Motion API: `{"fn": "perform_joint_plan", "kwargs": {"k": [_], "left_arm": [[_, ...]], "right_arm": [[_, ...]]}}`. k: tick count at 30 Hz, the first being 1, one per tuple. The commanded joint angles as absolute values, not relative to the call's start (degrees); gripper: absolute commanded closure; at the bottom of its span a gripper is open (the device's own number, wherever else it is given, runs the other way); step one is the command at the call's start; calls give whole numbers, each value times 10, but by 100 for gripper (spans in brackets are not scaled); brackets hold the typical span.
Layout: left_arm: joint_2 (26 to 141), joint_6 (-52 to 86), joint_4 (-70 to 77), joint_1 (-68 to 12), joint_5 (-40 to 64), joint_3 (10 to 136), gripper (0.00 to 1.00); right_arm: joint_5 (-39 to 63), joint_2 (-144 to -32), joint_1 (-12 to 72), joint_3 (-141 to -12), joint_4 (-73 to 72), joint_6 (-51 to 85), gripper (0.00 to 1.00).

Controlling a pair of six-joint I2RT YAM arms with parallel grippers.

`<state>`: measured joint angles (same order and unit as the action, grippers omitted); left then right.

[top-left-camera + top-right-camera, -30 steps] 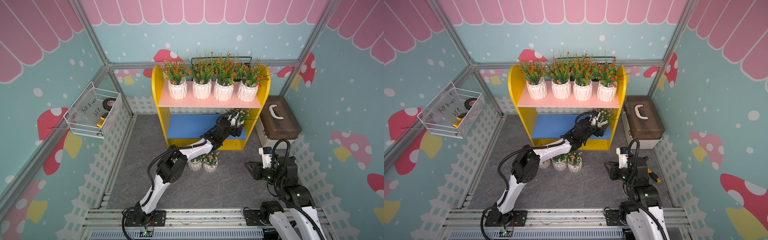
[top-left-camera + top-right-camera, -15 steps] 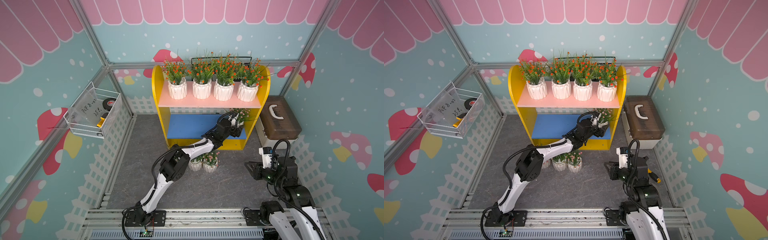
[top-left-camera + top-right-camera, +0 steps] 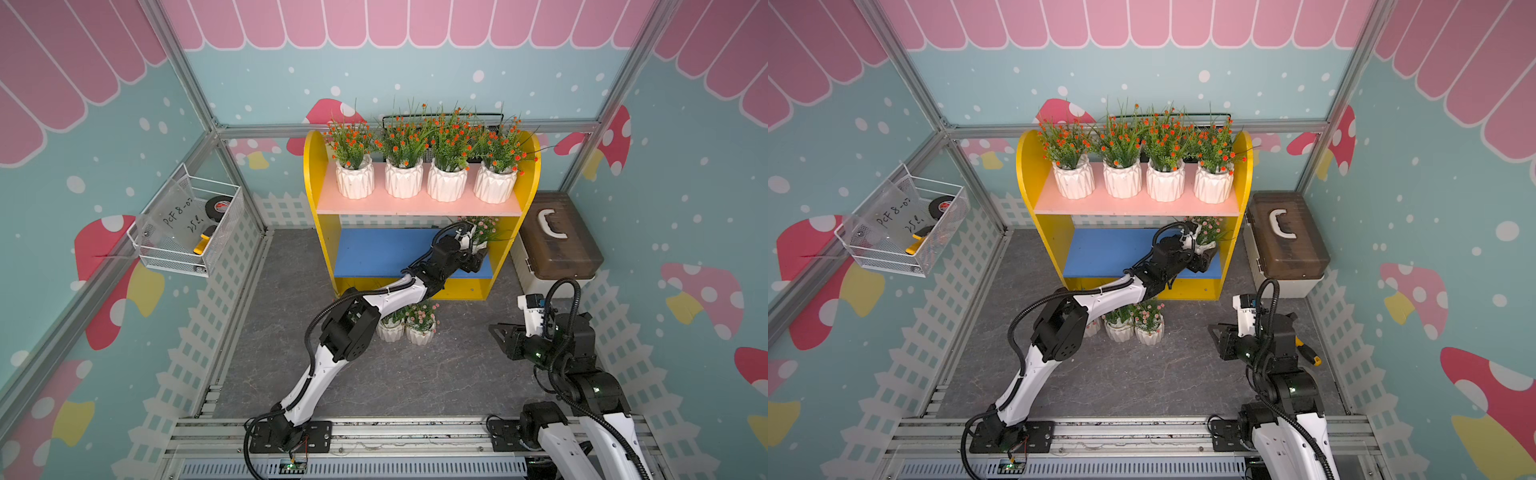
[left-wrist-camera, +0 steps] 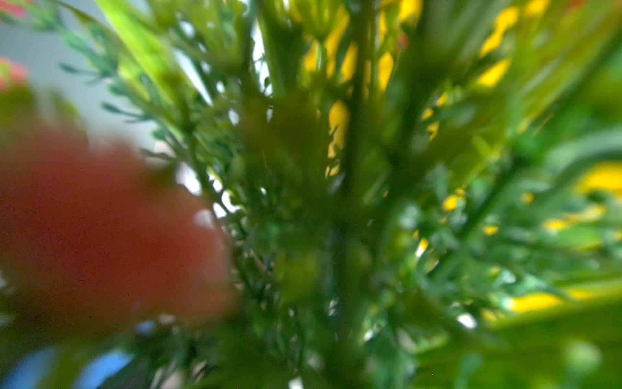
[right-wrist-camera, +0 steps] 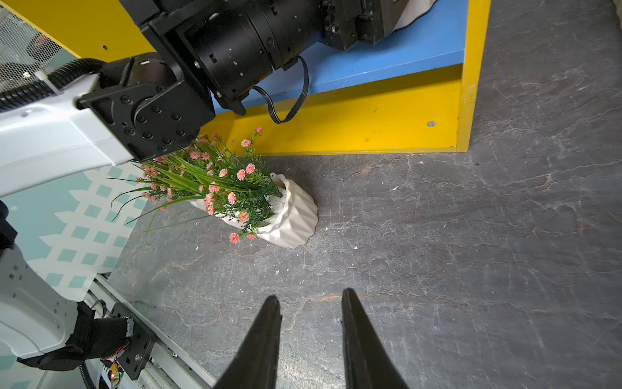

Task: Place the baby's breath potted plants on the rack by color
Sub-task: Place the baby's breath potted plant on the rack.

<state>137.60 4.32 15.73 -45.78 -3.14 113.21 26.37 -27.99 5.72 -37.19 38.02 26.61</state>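
Note:
The rack [image 3: 314, 178] has several orange-red baby's breath potted plants [image 3: 354, 178] in a row on its pink shelf [image 3: 415, 206]. My left gripper [image 3: 475, 250] is at the right end of the blue shelf [image 3: 374, 253], against a pink-flowered plant [image 3: 482, 226]. Blurred foliage [image 4: 336, 202] fills the left wrist view and hides the jaws. Two pink-flowered plants [image 3: 422, 322] stand on the floor before the rack, under the left forearm. A third pot [image 3: 1093, 328] peeks out beside them. My right gripper [image 5: 311, 299] hangs open and empty over the floor, apart from the nearest pot [image 5: 292, 215].
A white wire basket [image 3: 187, 228] with a tape roll hangs on the left wall. A brown lidded box [image 3: 557, 241] stands right of the rack. A black wire basket [image 3: 440, 118] shows behind the rack. White fencing lines the floor edges.
The left arm's elbow has shifted slightly while its gripper stays at the pink-flowered plant on the blue shelf. The right arm has not moved.

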Motion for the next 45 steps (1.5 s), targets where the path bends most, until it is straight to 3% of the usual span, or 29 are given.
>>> {"fn": "perform_joint_plan", "kwargs": {"k": [1,7,15,35,45], "left_arm": [[1380,51,188,-445,-23,1155,7],[1368,45,183,-445,-10,1145,1],[1305,32,203,-445,2,1063,1],[1148,10,113,-450,25,907,1],[1049,20,123,-473,8,791,2]], "right_arm": [[258,-278,60,-369,371,262,69],[255,-282,60,-371,371,262,66],[245,-288,61,-373,372,263,58],[245,-372,65,-373,328,260,57],[218,-443,113,-356,260,275,58]]}}
